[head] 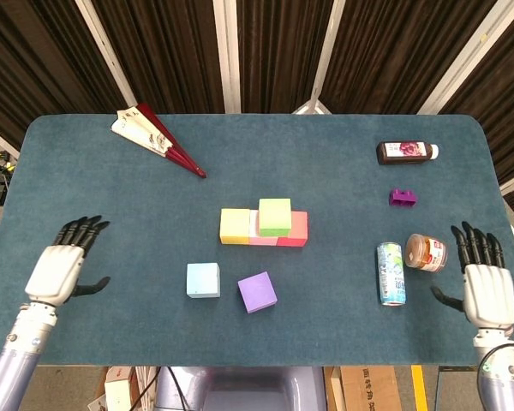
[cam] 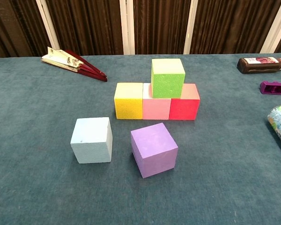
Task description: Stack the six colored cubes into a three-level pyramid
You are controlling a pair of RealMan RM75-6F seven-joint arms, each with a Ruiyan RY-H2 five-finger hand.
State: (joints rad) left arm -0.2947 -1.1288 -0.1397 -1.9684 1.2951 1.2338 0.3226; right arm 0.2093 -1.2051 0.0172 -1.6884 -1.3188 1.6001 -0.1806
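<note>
Between both hands, mid-table: green cube atop the yellow-pink-red row. Left hand and right hand empty, fingers spread. Can label unreadable.

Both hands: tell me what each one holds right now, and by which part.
Nothing is held. The left hand and the right hand hover open over the table edges, fingers spread, well clear of the cubes.

Three cubes in a touching row; a fourth cube on top; two loose cubes in front.
</note>
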